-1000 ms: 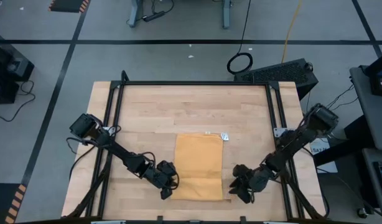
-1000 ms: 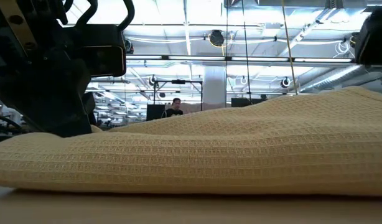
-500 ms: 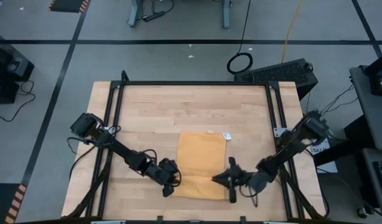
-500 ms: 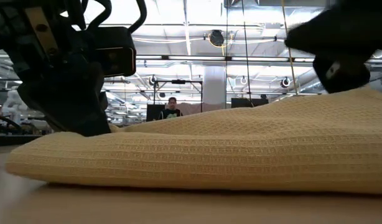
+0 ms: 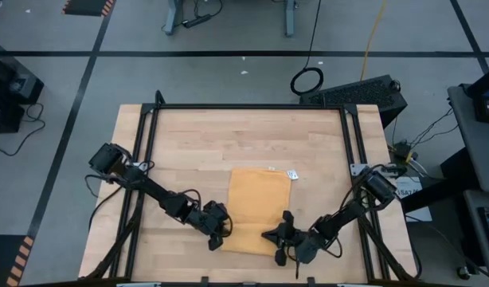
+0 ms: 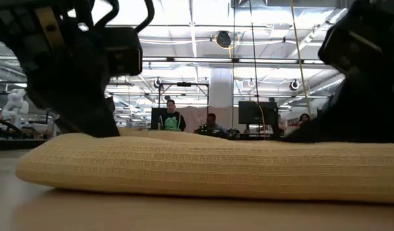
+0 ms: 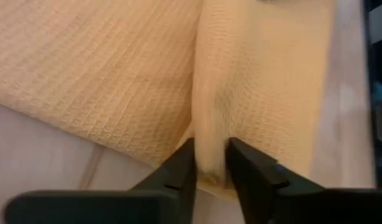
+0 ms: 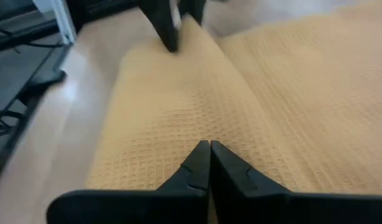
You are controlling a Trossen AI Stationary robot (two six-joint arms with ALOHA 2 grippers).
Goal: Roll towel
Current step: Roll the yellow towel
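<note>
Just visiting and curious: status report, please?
Left gripper opening around towel fold at near edge. Right gripper shut on same fold, opposite end. Nothing in the way.

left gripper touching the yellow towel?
Touching. The left wrist view shows the left gripper fingers opening around a raised fold of the mustard-yellow waffle-weave towel at its edge.

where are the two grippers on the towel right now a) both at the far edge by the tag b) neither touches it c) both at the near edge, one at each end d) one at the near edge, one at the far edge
c: the high view shows the left gripper and the right gripper at opposite ends of the towel's near edge, away from the white tag.
</note>
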